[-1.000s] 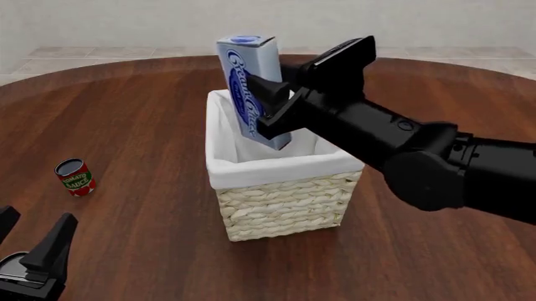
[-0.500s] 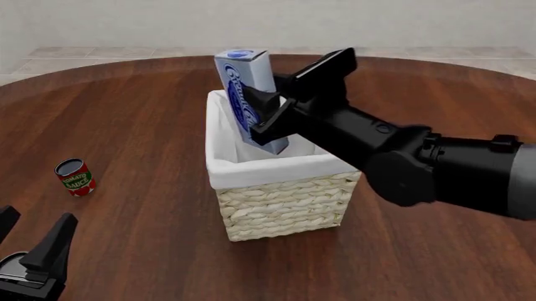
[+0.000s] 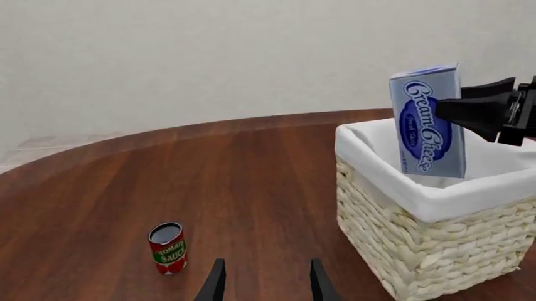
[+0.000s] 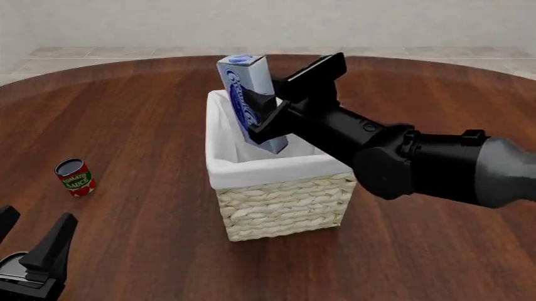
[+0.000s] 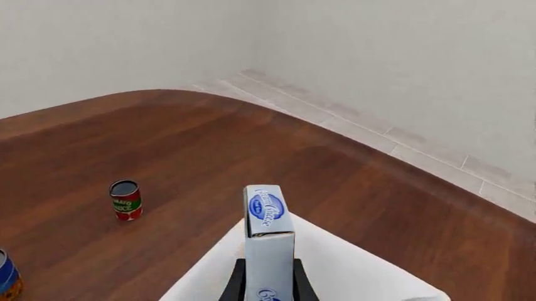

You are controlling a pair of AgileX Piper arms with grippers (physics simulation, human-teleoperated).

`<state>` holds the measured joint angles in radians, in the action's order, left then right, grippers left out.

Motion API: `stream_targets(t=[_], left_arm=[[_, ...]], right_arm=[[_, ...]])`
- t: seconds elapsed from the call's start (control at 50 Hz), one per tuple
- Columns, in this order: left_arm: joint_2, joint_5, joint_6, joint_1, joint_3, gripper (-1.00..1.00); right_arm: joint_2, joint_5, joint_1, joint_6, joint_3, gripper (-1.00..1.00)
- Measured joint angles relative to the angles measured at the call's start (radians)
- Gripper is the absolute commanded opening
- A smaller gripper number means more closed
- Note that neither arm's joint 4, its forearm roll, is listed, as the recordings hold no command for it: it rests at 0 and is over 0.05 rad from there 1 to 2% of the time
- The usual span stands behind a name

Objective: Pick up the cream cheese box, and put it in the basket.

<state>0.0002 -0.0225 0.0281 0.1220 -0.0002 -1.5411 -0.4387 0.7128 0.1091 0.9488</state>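
Observation:
The cream cheese box (image 4: 248,94) stands upright, slightly tilted, with its lower end inside the basket (image 4: 285,207) and its top well above the rim. My right gripper (image 4: 263,119) is shut on the box from the right. The box (image 3: 428,122) and basket (image 3: 418,251) also show in the left wrist view, as does a right finger (image 3: 473,111). In the right wrist view the box (image 5: 268,232) sits between my fingers over the white liner (image 5: 360,279). My left gripper (image 4: 32,231) is open and empty near the table's front left edge, and it shows in the left wrist view (image 3: 266,281).
A small red tomato sauce can (image 4: 75,177) stands on the brown wooden table (image 4: 150,125) left of the basket; it also shows in the wrist views (image 3: 168,248) (image 5: 125,199). Another can (image 5: 7,279) shows partly at the right wrist view's edge.
My right gripper has moved a little left and down with the box, bringing it lower into the basket. The left arm has not moved.

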Motion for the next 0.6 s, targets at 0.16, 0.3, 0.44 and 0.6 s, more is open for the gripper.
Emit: stream_targets(t=[0.16,0.3,0.44,0.6], left_arm=[[0.0,0.0,0.0,0.0,0.0,1.0],[0.0,0.0,-0.001,-0.001,0.0,1.0],[0.0,0.0,-0.001,0.0,0.0,1.0],[0.0,0.0,-0.001,0.0,0.0,1.0]], right_arm=[[-0.023,-0.011,-0.009,-0.002,0.003,-1.0],[-0.041,-0.022,-0.016,-0.003,0.003,-1.0],[-0.057,-0.032,-0.021,-0.004,0.002,-1.0],[-0.074,-0.041,-0.025,-0.008,-0.001,-1.0]])
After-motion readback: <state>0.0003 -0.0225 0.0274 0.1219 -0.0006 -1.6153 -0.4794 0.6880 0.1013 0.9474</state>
